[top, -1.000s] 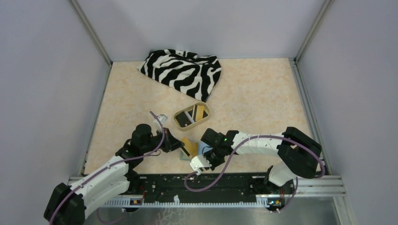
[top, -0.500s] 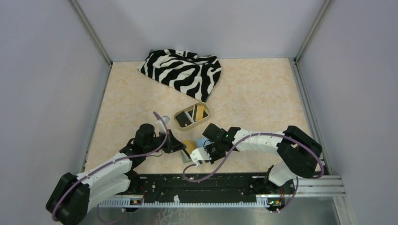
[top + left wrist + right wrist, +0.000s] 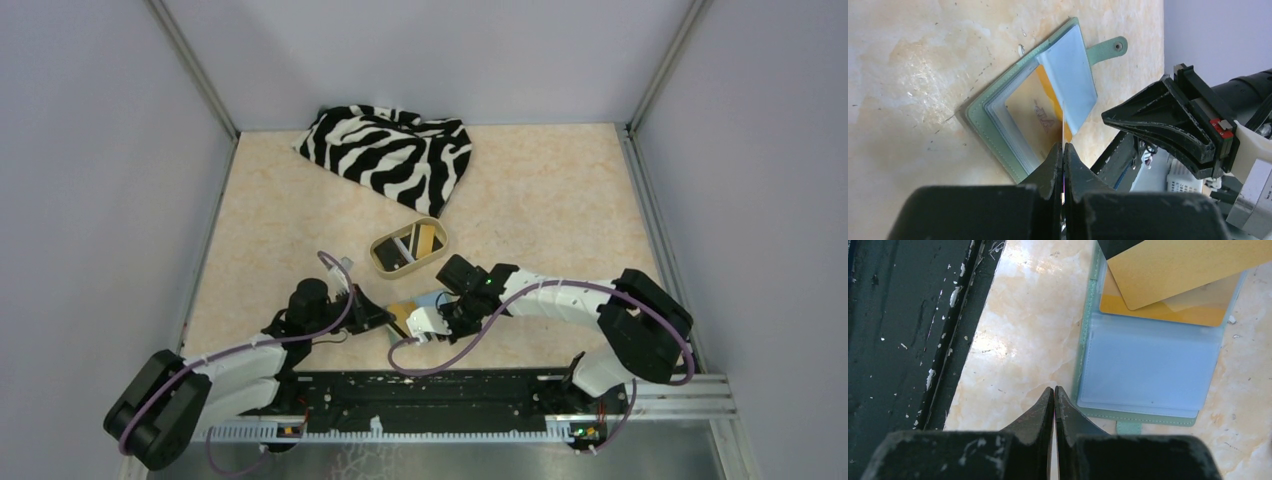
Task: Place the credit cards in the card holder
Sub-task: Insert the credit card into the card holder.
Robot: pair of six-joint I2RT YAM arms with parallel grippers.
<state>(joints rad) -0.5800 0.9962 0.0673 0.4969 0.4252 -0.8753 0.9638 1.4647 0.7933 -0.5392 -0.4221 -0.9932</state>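
The green card holder lies open at the 6 o'clock edge of the marbled surface, blue pockets up, with a yellow card inside a clear sleeve. At the holder's 9 o'clock, the left tool is clamped on a gold card held over the pockets, while the right tool, fingers pressed together and empty, sits just beside the holder. More cards stand in a tan dish at the holder's 12 o'clock.

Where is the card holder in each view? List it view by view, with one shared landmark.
Top external: card holder low centre, below the tan dish.
Left wrist: card holder centre, lying open.
Right wrist: card holder upper right, blue lining showing.
Shared landmark: the gold card over it, edge-on in the left wrist view.
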